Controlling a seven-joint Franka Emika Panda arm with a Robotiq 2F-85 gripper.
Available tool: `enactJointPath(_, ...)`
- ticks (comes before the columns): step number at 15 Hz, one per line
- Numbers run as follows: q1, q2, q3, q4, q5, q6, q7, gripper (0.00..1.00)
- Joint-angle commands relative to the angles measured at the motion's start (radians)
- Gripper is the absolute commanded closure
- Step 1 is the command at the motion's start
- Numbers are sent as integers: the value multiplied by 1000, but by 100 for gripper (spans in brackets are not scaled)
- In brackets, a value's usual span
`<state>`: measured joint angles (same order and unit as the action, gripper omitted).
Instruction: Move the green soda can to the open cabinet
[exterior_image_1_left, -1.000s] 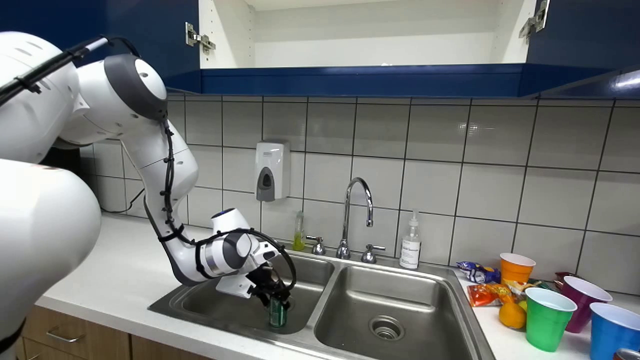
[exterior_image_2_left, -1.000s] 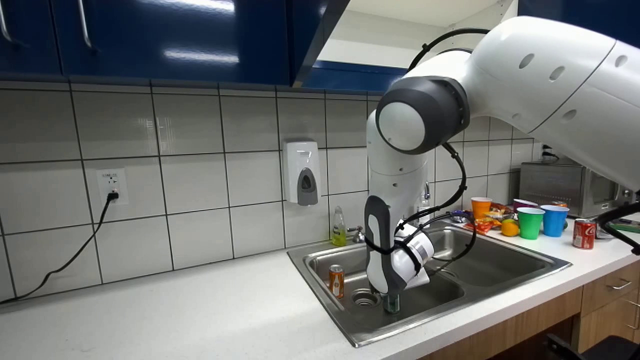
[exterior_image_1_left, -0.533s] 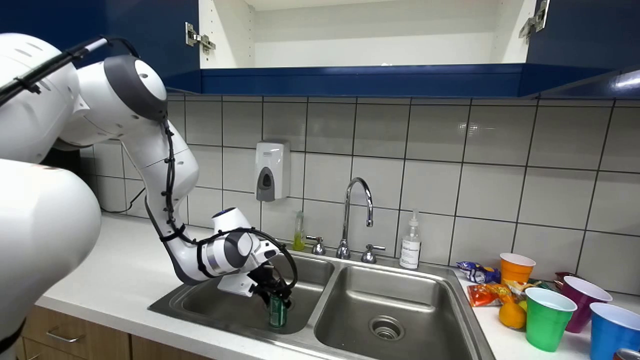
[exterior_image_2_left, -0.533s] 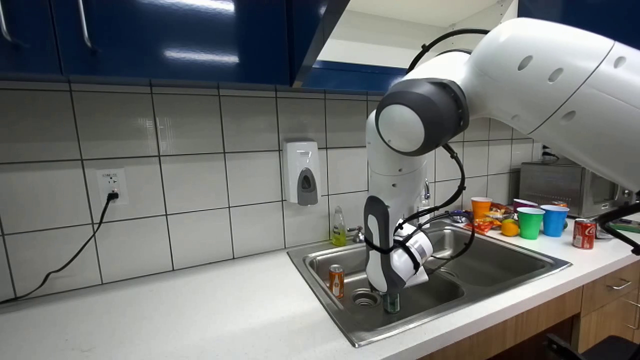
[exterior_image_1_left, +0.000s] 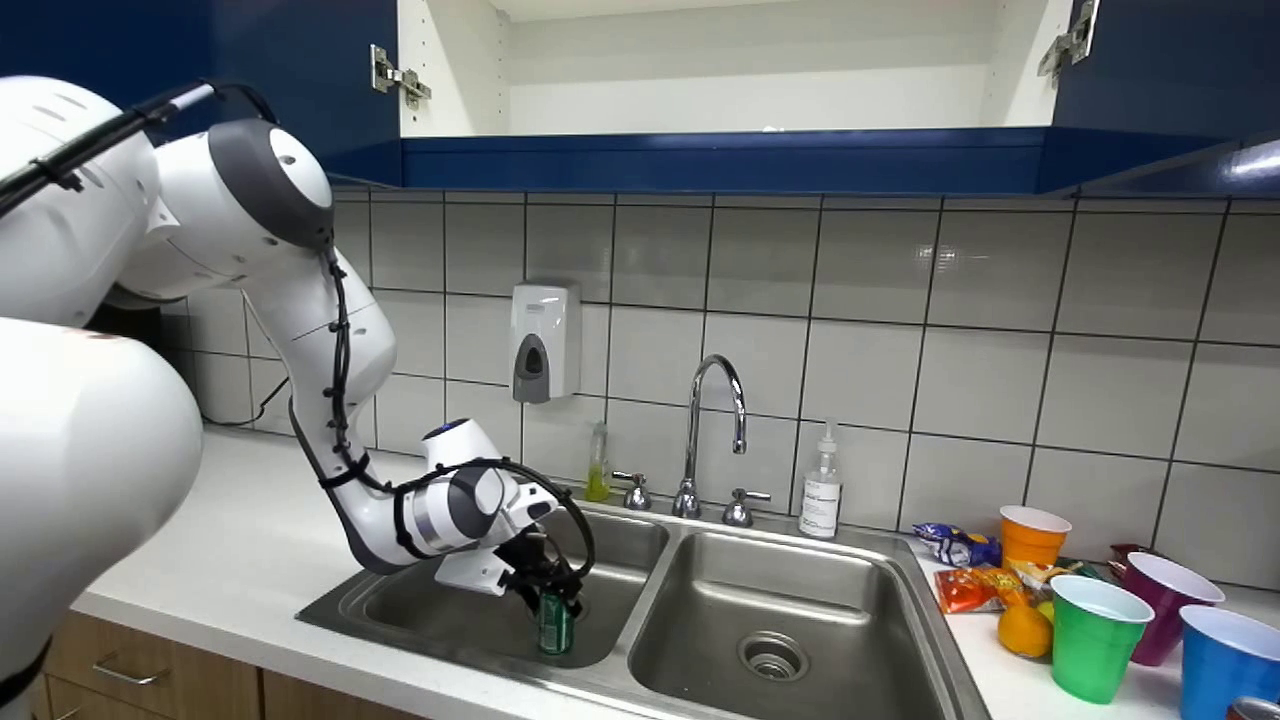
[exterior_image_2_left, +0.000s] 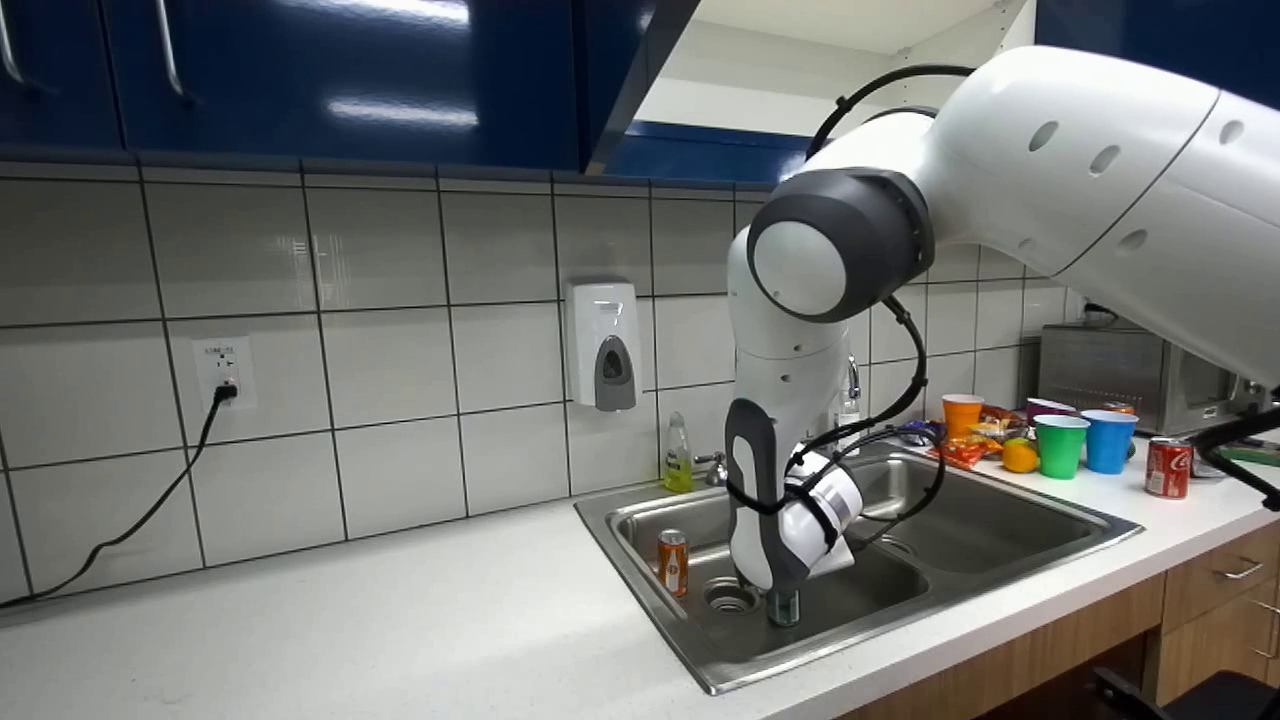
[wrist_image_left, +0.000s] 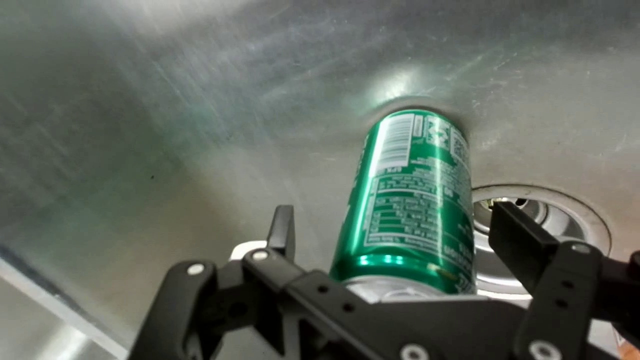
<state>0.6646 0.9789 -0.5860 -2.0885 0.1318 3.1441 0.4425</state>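
The green soda can stands upright in the left basin of the sink. It also shows in an exterior view, its upper part hidden by the arm. In the wrist view the can is between the two black fingers of my gripper. There is a visible gap on each side, and the fingers are open. In an exterior view the gripper is at the can's top. The open cabinet is above the sink, with a white interior. It is partly hidden by the arm in an exterior view.
An orange can stands in the same basin beside the drain. The faucet, a yellow-green bottle and a pump bottle stand behind the sink. Cups, including a green cup, and snacks stand on the counter.
The arm's upper links and elbow have sunk slightly. The gripper stays nearly in place at the can, and the can has not visibly moved.
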Motion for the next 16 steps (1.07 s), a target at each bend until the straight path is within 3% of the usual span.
enactJointPath(1,26,18,-20,21,29,-21,-16,0)
enactJointPath(16,42,41,-35,40,45,-29,-9,0)
